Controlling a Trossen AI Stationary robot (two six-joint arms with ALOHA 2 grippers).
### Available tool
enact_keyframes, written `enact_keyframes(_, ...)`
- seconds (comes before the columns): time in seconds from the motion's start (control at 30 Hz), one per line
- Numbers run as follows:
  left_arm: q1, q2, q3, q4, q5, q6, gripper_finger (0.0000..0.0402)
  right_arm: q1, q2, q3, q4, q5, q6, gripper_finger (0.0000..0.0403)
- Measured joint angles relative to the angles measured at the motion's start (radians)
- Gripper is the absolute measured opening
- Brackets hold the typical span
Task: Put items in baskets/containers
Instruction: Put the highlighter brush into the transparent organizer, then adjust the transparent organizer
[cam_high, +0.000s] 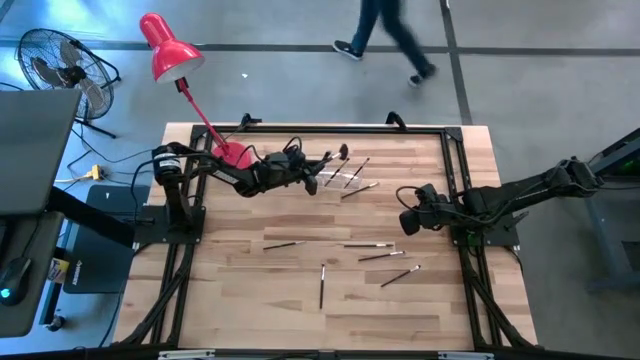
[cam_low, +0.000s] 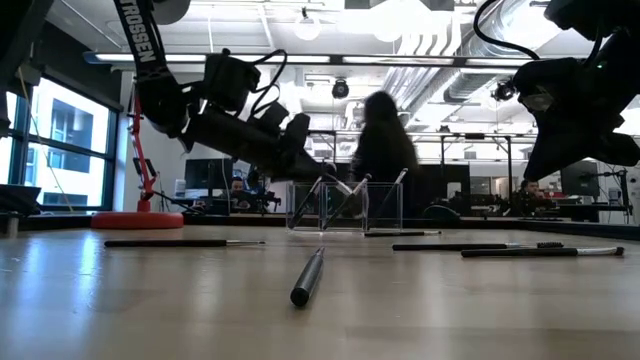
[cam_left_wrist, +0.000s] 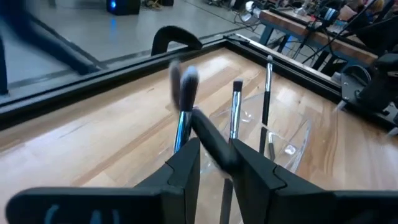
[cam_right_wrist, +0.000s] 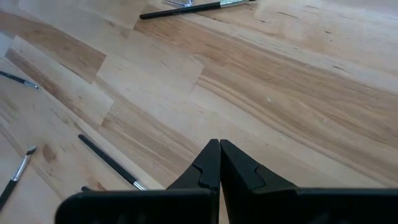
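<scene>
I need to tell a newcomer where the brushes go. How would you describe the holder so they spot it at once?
Start at the red desk lamp at the table's far left corner and go right past its round base, past the left end effector. There stands a small clear plastic holder, with a few brushes leaning upright in it, unlike the brushes lying flat nearby.

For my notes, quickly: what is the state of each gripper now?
Left gripper: open around a brush, over the clear holder.
Right gripper: closed, empty.

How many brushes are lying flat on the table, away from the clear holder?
5. One brush left of centre, two together mid-table, one nearer the front edge, one right of that. More by the holder may be hidden.
</scene>
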Motion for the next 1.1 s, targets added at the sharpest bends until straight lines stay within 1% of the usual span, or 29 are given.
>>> enact_keyframes(0.4, 0.0, 0.0, 0.0, 0.0, 0.009, 0.004, 0.0085, 0.0, 0.0, 0.0, 0.008, 0.012, 0.004, 0.0)
enact_keyframes(0.53, 0.0, 0.0, -0.001, 0.036, 0.011, 0.004, 0.0085, 0.0, 0.0, 0.0, 0.01, 0.022, 0.004, 0.0)
enact_keyframes(0.7, 0.0, -0.007, -0.001, 0.131, 0.116, 0.007, 0.0085, 0.0, 0.0, 0.0, 0.011, 0.022, 0.004, 0.0)
enact_keyframes(0.77, 0.0, -0.024, -0.001, 0.138, 0.143, 0.026, 0.0085, 0.0, 0.0, 0.0, 0.011, 0.022, 0.004, 0.0)
enact_keyframes(1.1, 0.0, -0.181, 0.0, 0.113, 0.142, 0.069, 0.0085, 0.0, 0.0, 0.0, 0.011, 0.046, -0.003, 0.0)
